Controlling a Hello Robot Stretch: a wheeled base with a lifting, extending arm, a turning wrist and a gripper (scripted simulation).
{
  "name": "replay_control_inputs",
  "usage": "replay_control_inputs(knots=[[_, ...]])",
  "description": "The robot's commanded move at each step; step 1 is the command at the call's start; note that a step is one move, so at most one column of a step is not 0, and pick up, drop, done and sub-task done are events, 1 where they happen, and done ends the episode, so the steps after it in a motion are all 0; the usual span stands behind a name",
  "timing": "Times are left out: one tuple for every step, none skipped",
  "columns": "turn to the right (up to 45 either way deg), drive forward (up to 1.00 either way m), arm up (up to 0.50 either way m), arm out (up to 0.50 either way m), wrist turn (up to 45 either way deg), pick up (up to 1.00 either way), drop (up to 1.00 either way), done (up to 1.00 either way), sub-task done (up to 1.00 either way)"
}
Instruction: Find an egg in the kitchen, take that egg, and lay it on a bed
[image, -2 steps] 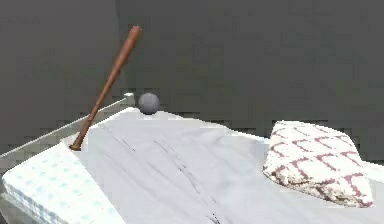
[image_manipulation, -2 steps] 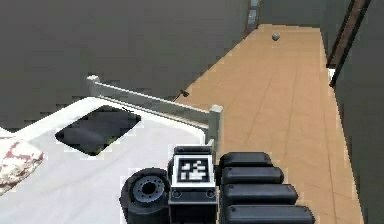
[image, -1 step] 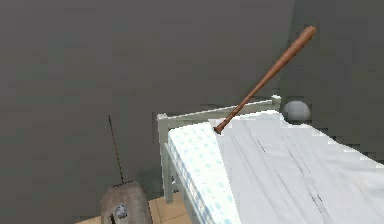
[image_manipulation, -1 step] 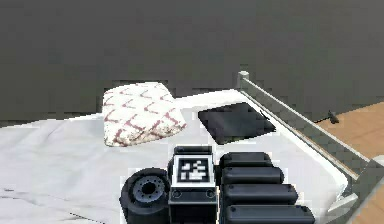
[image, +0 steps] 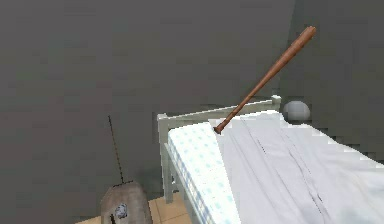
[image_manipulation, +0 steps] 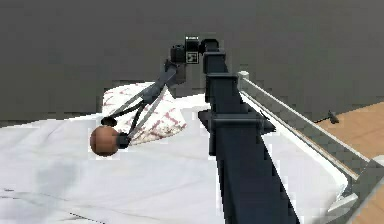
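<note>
Brown egg at the tips of the fingers, near left on the bed; cannot tell whether grasped or already resting. Probably best to lower gently onto flat sheet, well in from edges.

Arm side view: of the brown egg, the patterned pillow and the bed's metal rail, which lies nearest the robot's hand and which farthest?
1. Brown egg: at the tips of the hand, lower left.
2. Patterned pillow: just behind the hand, left of centre.
3. Metal rail: far off, along the view's right side.
</note>
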Motion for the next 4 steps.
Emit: replay_control_inputs(knots=[[0.0,0.00,0.00,0.00,39.0,0.00,0.00,0.00,0.00],[0.0,0.00,-0.02,0.00,0.0,0.00,0.00,0.00,0.00],[0.0,0.00,-0.32,0.00,0.0,0.00,0.00,0.00,0.00],[0.0,0.00,0.00,0.00,0.0,0.00,1.00,0.00,0.00]])
